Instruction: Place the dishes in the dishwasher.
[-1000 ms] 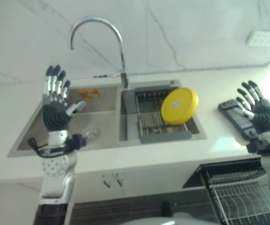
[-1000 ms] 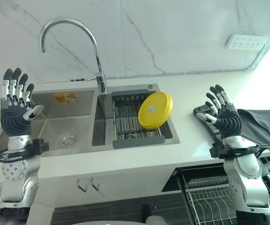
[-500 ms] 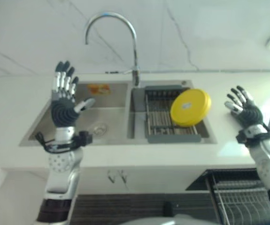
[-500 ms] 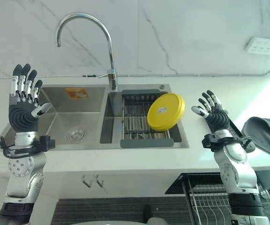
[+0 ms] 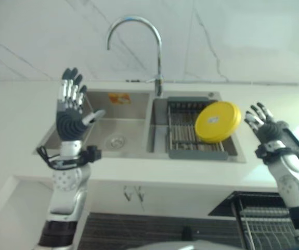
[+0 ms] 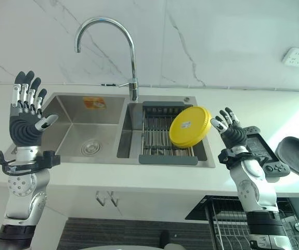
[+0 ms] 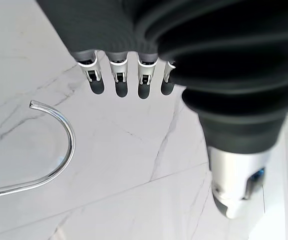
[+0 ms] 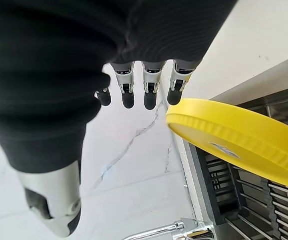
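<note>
White counter with double sink (image 6: 81,136); yellow plate (image 6: 190,127) leans in rack (image 6: 167,140). Right hand (image 6: 230,130) spread beside plate, left hand (image 6: 26,117) raised, fingers apart.

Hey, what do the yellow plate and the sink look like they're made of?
The yellow plate looks like plastic: uniform opaque colour, matte with a moulded ridged rim. The sink looks like brushed stainless steel: grey metallic sheen with soft reflections.

No print can be read. A small white label sits on the yellow plate (image 6: 190,127), and an orange sticker (image 6: 95,102) clings to the back wall of the sink's (image 6: 66,154) left basin, both illegible.
</note>
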